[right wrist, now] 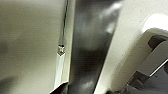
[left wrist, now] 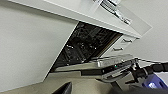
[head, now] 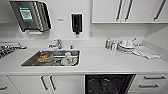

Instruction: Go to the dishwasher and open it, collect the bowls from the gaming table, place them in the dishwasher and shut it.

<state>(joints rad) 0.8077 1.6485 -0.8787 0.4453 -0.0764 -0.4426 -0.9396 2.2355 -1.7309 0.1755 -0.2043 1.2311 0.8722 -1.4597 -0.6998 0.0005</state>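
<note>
Already, the under-counter stainless-steel dishwasher (head: 108, 83) with dark interior is being shown open; bowls are awaiting collection; both grippers are being partly revealed.

Dishwasher (head: 108, 84) under counter (head: 100, 61), right of sink (head: 51, 58); seemingly dishes inside.

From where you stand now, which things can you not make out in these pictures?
- Dishwasher interior: head view, dark, and the picture's lower edge cuts it off.
- Racks' contents: left wrist view, too dark and blurred to tell.
- Items in the sink: head view, blurred.
- Dishes on the counter: too blurred to count.
</note>
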